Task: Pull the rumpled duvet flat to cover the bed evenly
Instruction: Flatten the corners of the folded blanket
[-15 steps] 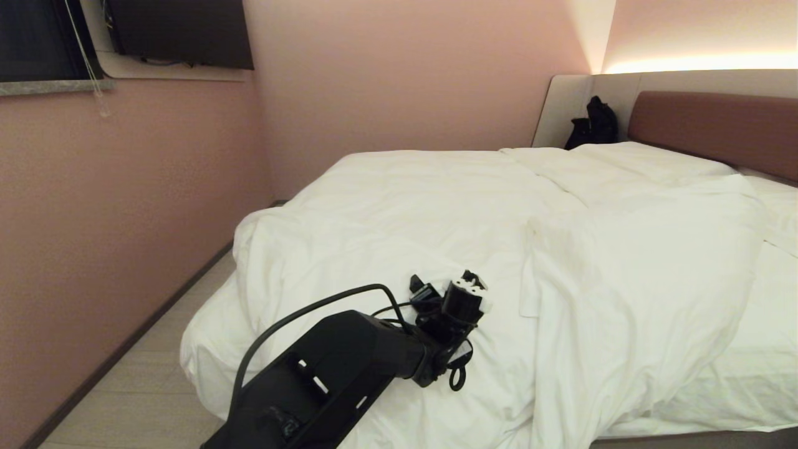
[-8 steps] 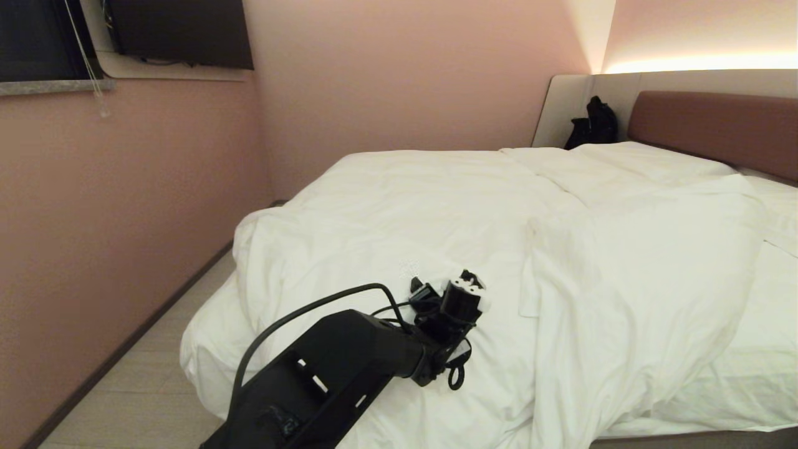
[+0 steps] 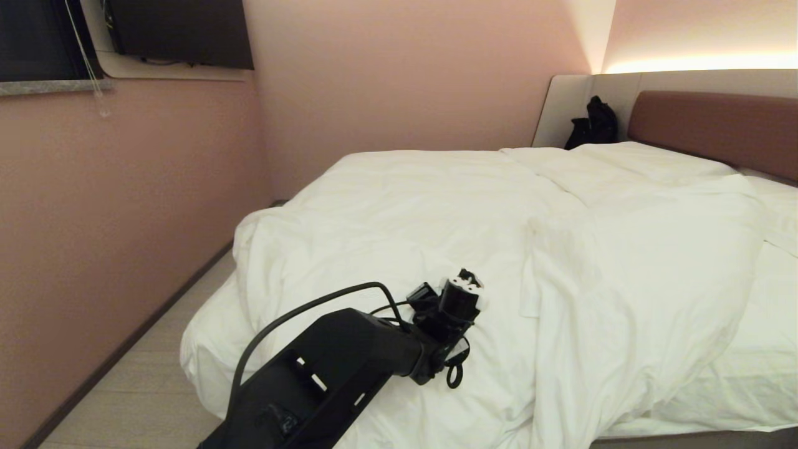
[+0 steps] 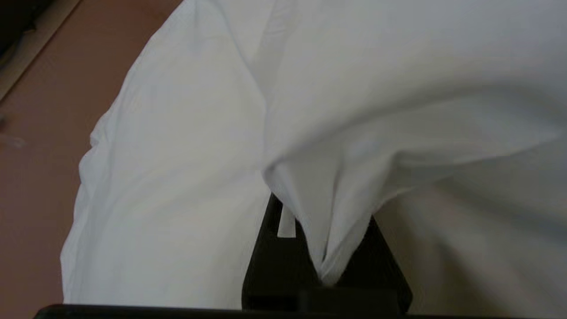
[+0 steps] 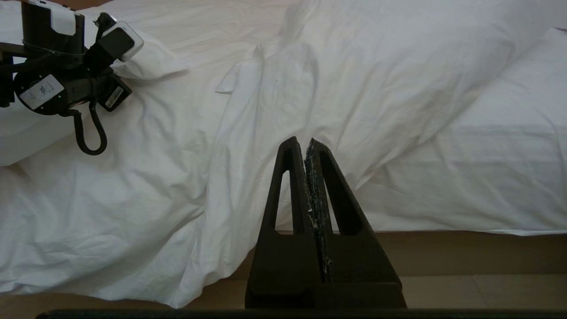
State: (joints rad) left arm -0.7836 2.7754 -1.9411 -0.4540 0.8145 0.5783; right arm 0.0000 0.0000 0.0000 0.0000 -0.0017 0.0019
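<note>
Left end effector (image 3: 461,284), lower centre, was clamped on a duvet (image 3: 399,206) fold; I judged the next move a pull across the bed (image 3: 698,439). Right end effector (image 5: 308,146) sat closed, empty.

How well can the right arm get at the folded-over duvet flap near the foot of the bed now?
Probably yes: the right end effector, shut and empty, points at the flap with nothing between them.
</note>
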